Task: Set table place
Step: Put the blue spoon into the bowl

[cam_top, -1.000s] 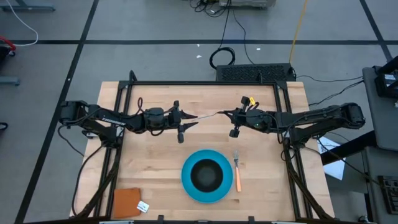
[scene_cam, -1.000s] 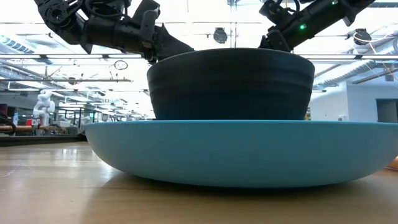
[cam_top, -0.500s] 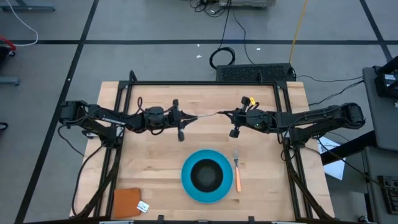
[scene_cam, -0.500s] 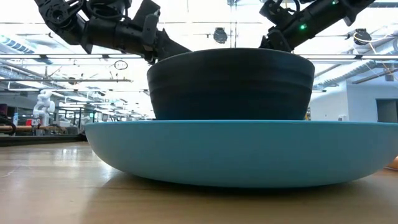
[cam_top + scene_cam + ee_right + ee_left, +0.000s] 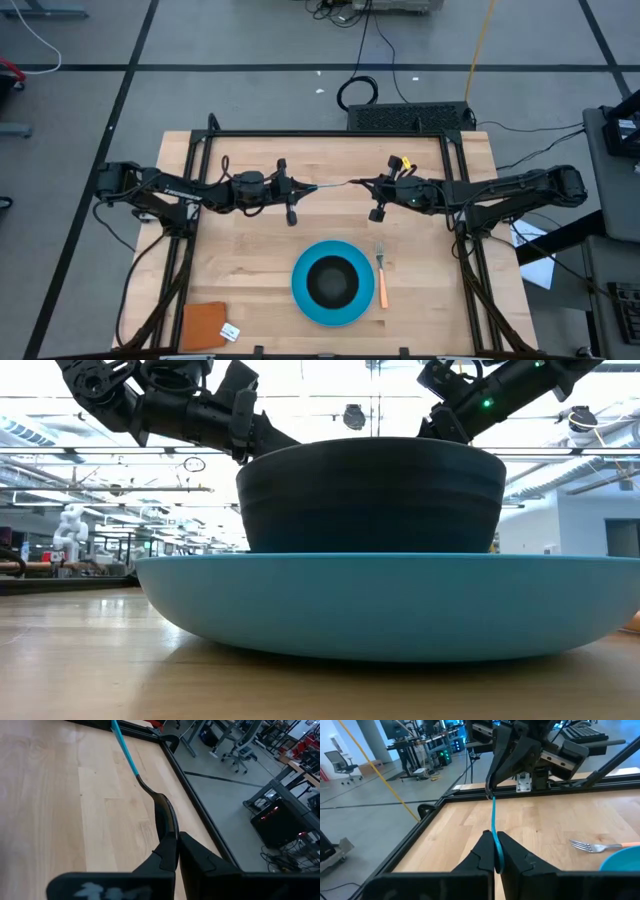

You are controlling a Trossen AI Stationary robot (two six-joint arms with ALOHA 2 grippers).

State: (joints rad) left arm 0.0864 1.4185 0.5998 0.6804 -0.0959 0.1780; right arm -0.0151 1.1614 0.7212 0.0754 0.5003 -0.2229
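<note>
A spoon point(image 5: 331, 185) with a teal handle and a dark bowl hangs in the air over the table's far half, held between both grippers. My left gripper point(image 5: 305, 188) is shut on its handle end, and my right gripper point(image 5: 358, 183) is shut on its bowl end. Near the front edge, a black bowl point(image 5: 330, 280) sits in a round blue plate point(image 5: 303, 297). The plate rests flat on the wooden table point(image 5: 250, 260). An orange-handled fork point(image 5: 381, 277) lies on the wood just right of the plate. My left gripper pinches the teal handle point(image 5: 494, 822) near its free end between its two fingers. The fingers come level from the table's left and lie along the spoon, which is lifted clear of the table. My right gripper pinches the spoon's dark bowl point(image 5: 166, 817) between its two fingers. These fingers come level from the table's right and lie along the spoon, whose handle point(image 5: 123, 747) runs on toward the other gripper.
A brown-orange square with a white tag point(image 5: 207, 326) lies at the near left corner. A black frame rail point(image 5: 330, 133) runs along the table's edges. Bare wood lies left of the plate and under the spoon. In the low view the plate point(image 5: 380, 605) and bowl point(image 5: 370, 495) fill the foreground.
My left gripper's fingers, partly open around the spoon's handle a second ago, have shut on it. Both arms and the spoon have stayed in place.
</note>
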